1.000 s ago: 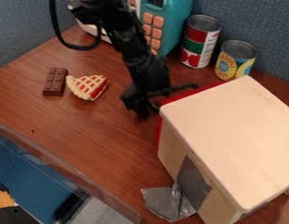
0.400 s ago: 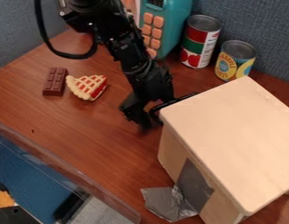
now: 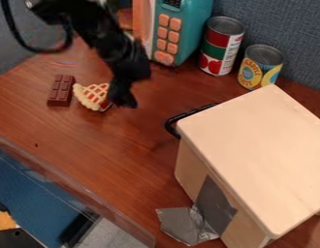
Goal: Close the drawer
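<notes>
The black gripper [image 3: 125,97] hangs over the table left of the wooden cabinet [image 3: 253,145], overlapping the right edge of the pie slice from the camera's angle. A gap of wood tabletop lies between it and the cabinet. The drawer's black handle [image 3: 170,127] sticks out from beneath the cabinet top's upper-left edge, with no red of the drawer showing beside it. The drawer front itself is hidden under that top.
The pie slice [image 3: 91,96] and chocolate bar [image 3: 61,90] lie at the left. A teal toy microwave [image 3: 182,29], a red-green can [image 3: 221,46] and a yellow-blue can [image 3: 260,67] stand behind. Silver tape [image 3: 185,225] juts from the cabinet's lower left.
The red drawer part slid under the cabinet top between the first two frames, as the gripper pressed by the handle. Since then the gripper has moved up and left, away from the handle.
</notes>
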Controlling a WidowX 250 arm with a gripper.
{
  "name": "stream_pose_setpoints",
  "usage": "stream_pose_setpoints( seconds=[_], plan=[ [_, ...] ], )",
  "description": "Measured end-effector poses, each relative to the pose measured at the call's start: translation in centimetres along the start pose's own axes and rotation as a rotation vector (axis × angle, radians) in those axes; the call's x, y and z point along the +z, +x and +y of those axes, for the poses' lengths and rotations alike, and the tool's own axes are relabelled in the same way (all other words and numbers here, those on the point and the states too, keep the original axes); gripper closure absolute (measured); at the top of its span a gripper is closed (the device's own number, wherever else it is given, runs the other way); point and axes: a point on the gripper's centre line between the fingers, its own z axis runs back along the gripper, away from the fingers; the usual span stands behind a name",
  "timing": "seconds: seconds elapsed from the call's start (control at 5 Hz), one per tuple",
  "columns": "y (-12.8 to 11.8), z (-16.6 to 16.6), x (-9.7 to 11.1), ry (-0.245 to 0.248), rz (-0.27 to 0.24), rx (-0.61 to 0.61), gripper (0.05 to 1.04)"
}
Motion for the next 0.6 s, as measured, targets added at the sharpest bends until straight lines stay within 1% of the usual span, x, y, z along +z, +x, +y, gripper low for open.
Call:
stream_pose_setpoints(
  seconds=[0.2,0.4,0.6],
  plan=[
    [-5.1,1.9,3.0,-0.122,0.188,0.226,0.085],
    [-7.2,1.3,5.9,-0.274,0.365,0.444,0.085],
    [-7.0,0.1,8.9,-0.413,0.437,0.665,0.085]
  ],
)
